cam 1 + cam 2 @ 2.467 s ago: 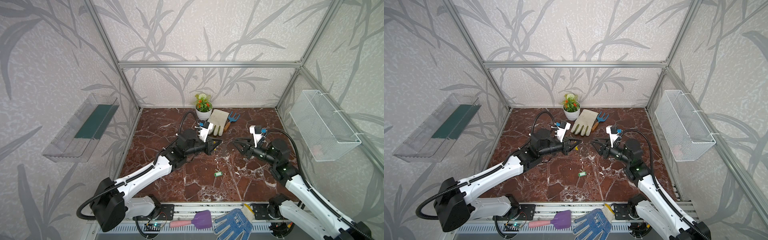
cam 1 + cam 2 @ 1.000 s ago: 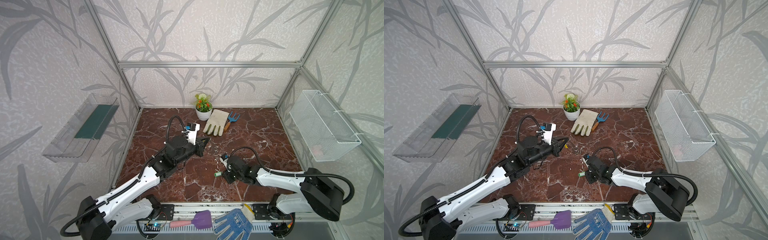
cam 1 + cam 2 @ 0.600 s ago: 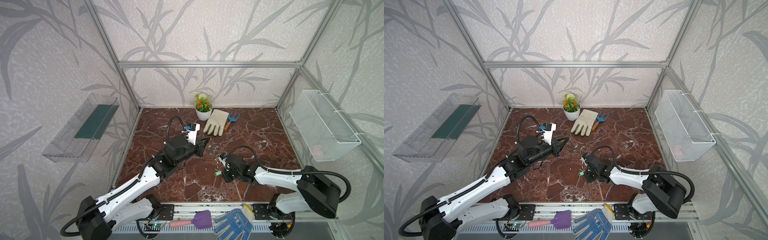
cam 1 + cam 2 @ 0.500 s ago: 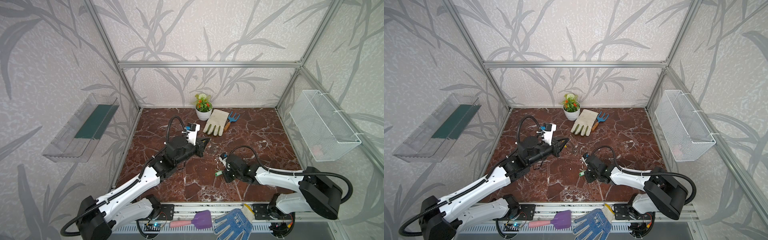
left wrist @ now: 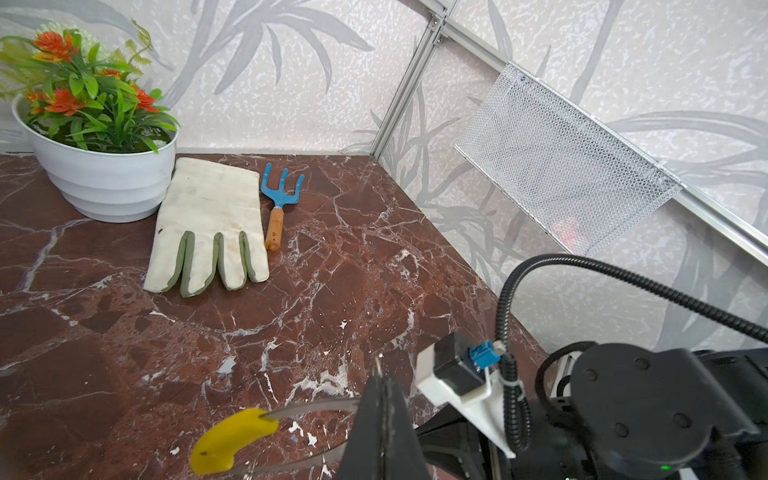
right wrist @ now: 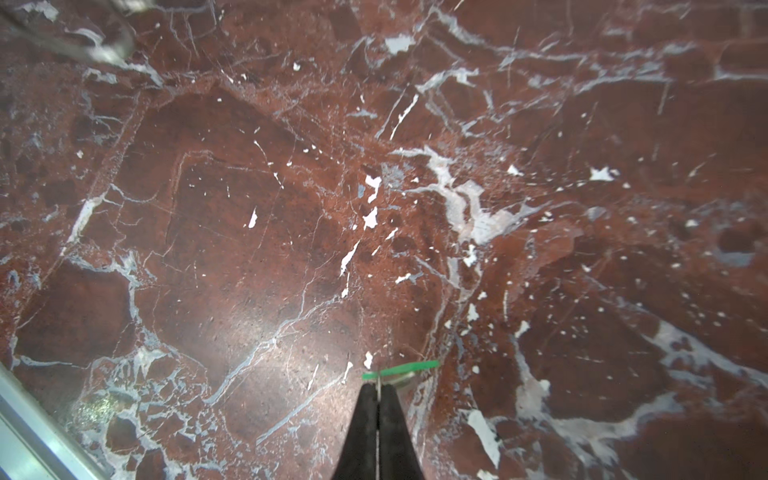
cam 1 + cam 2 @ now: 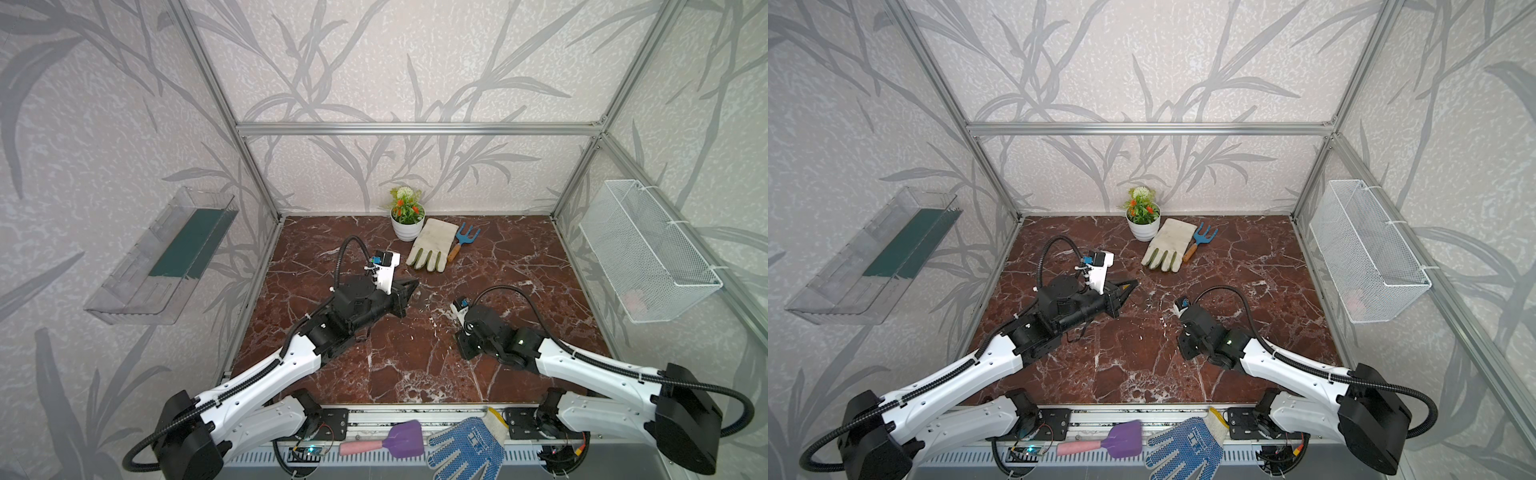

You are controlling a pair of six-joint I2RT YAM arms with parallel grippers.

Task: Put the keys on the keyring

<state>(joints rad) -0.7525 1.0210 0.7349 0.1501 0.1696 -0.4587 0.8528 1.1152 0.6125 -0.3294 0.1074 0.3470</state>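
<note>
**Progress.** The task is at the pick-up stage and threading has not begun. The left gripper (image 5: pixel 381 388) has its jaws pressed flat together on the wire of the keyring (image 5: pixel 232 438). The hoop's yellow sleeve juts out beside the fingertips and appears clear of the marble. The right gripper (image 6: pixel 377 388) has its jaws pinched to a sliver on the keys (image 6: pixel 409 366). The green tag shows edge-on right at the fingertips, low over the surface, and whether it has lifted off cannot be told. Tag and hoop are well apart and nothing is joined.

**Outstanding, in my judgement.** Raise the tag, carry it to the hoop, find the hoop's opening and pass the tag's small loop onto it. That opening is not visible in any view.

**Clearance.**
- In both top views the left gripper sits near the middle of the table (image 7: pixel 519 257), with the right gripper at about 4 o'clock from it and bare marble between them.
- The glove (image 7: pixel 430 245), hand fork (image 7: pixel 465 239) and flower pot (image 7: pixel 406 227) lie at 12 to 1 o'clock by the back wall, off the direct line.
- The mesh basket (image 7: pixel 648 253) at 3 o'clock and the clear shelf (image 7: pixel 166 257) at 9 o'clock hang on the side walls, above working height.
- The front edge at 6 o'clock lies behind both grippers
</note>
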